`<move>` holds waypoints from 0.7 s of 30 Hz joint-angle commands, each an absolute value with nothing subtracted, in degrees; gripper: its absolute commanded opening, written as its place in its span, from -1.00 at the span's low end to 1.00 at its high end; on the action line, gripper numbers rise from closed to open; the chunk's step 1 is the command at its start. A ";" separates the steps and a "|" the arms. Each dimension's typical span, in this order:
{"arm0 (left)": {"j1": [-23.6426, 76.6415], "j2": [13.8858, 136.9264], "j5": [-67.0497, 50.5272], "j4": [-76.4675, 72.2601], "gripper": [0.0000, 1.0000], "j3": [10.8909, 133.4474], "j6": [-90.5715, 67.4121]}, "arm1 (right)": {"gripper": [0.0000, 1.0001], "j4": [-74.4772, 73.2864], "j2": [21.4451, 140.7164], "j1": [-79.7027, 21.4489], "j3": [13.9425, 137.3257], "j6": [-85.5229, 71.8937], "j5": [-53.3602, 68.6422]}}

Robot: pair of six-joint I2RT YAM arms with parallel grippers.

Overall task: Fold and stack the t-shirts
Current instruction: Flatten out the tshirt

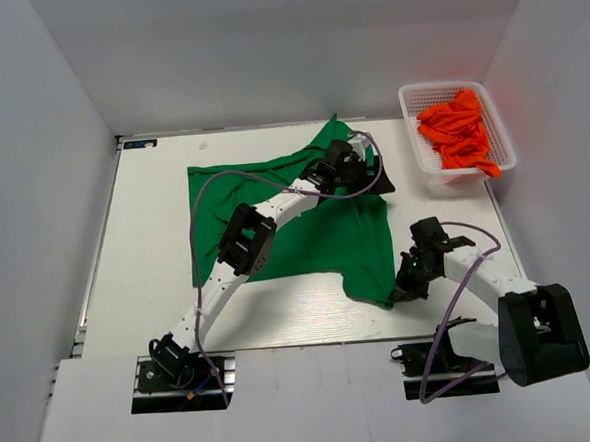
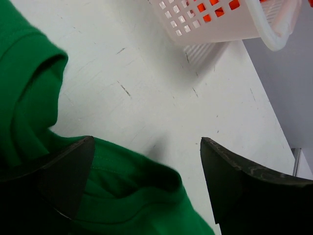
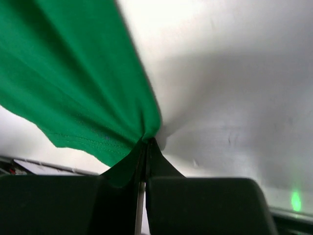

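A green t-shirt (image 1: 306, 230) lies spread and rumpled on the white table (image 1: 158, 269). My right gripper (image 1: 405, 284) is at its near right corner, shut on the shirt's edge. The right wrist view shows the green cloth (image 3: 73, 68) pinched between the closed fingertips (image 3: 146, 143) and pulled into folds. My left gripper (image 1: 370, 176) sits low over the shirt's far right part and is open. In the left wrist view a bunched green fold (image 2: 127, 196) lies between its wide-apart fingers (image 2: 63, 176). Orange t-shirts (image 1: 457, 129) are piled in the basket.
A white mesh basket (image 1: 419, 161) (image 2: 220, 24) stands at the table's far right corner, its wall also close ahead of the left gripper. Grey walls enclose the table on three sides. The right table edge (image 1: 506, 228) runs close beside the right arm.
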State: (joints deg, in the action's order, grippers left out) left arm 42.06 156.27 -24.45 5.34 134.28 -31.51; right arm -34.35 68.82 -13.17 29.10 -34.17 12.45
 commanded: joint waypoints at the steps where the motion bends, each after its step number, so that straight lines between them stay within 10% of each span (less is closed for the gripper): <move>1: 41.84 157.68 -23.64 5.72 0.99 133.07 -32.52 | -0.97 -43.85 66.89 -13.36 27.50 -36.47 16.44; 5: 41.84 157.68 -25.65 5.71 0.99 133.07 -33.05 | -0.85 -46.31 66.36 -13.45 29.62 -38.05 13.45; 12: 41.84 156.63 -38.66 1.05 0.99 134.82 -33.75 | 0.13 -50.00 65.92 -13.10 39.36 -37.44 1.86; 21: 40.88 136.28 -33.07 10.36 0.99 132.47 -28.83 | 0.69 -40.19 70.91 -13.18 53.34 -31.55 -0.61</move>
State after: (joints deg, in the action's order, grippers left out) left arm 42.04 152.66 -35.75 7.62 133.27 -31.29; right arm -44.58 67.83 -13.19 50.74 -34.09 0.43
